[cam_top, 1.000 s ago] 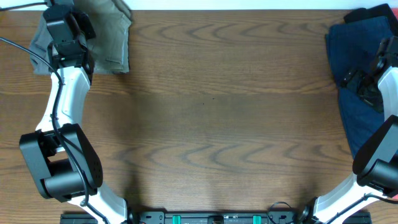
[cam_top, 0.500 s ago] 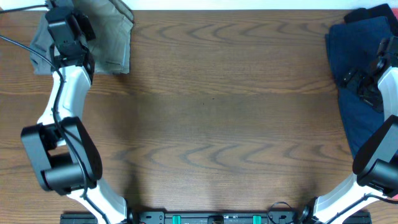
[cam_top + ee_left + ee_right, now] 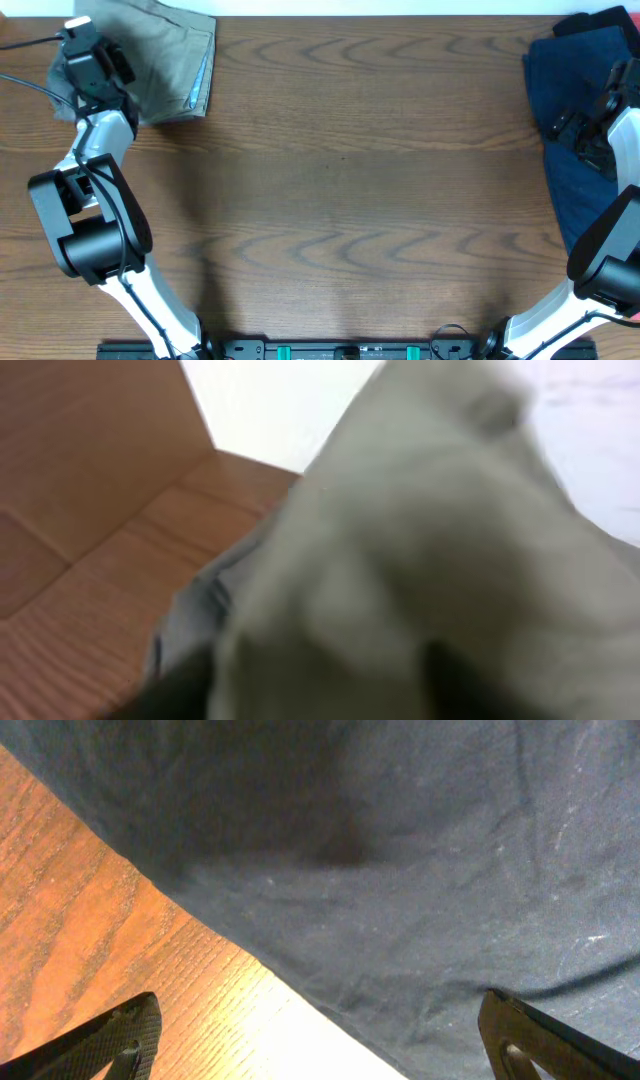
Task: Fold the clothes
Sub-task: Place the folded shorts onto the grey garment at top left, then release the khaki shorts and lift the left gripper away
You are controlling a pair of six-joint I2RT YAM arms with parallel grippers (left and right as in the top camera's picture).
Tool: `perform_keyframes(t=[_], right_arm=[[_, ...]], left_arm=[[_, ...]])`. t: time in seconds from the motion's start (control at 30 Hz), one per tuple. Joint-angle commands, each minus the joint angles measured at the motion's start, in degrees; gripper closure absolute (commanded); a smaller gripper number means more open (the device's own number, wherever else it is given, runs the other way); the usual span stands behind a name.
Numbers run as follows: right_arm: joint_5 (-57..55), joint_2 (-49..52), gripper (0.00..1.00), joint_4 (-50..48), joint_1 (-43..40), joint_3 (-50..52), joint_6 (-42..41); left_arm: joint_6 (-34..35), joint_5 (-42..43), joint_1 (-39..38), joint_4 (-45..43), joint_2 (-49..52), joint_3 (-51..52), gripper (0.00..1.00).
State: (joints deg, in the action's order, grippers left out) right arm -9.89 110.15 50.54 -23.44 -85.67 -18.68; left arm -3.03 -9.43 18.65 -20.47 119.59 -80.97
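A folded olive-grey garment (image 3: 170, 60) lies at the table's far left corner. My left gripper (image 3: 92, 50) is over its left edge. In the blurred left wrist view the olive garment (image 3: 420, 530) fills much of the frame, and the left gripper (image 3: 315, 695) has its dark fingers apart, open, with cloth lying between them. At the far right a dark blue garment (image 3: 575, 85) lies spread out, with my right gripper (image 3: 590, 130) low over it. The right wrist view shows the right gripper (image 3: 320, 1045) open and empty, straddling the hem of the blue garment (image 3: 400, 870).
The brown wooden table (image 3: 340, 180) runs between the two garments. Its back edge (image 3: 360, 15) meets a white wall. A black cable (image 3: 25, 80) trails off the left side near the left arm.
The left gripper has opened and let go of the olive garment, and the left arm has swung left. The garment's right edge now gapes, showing a light blue strip. The right arm has not moved.
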Motion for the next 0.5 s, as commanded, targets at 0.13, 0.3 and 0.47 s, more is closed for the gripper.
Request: perform_keyframes(t=[0.13, 0.3, 0.47], right_arm=[[-0.4, -0.1, 0.01, 0.0, -0.5, -0.6, -0.6], [-0.4, -0.1, 0.01, 0.0, -0.5, -0.6, -0.6], [-0.4, -0.1, 0.01, 0.0, -0.5, -0.6, -0.6]], left_arm=[[0.1, -0.7, 0.2, -0.6, -1.5, -1.8, 0.02], [0.3, -0.7, -1.0, 2.6, -6.3, -1.8, 0.02], [0.6, -0.7, -2.9, 11.9, -13.4, -1.8, 0.02]])
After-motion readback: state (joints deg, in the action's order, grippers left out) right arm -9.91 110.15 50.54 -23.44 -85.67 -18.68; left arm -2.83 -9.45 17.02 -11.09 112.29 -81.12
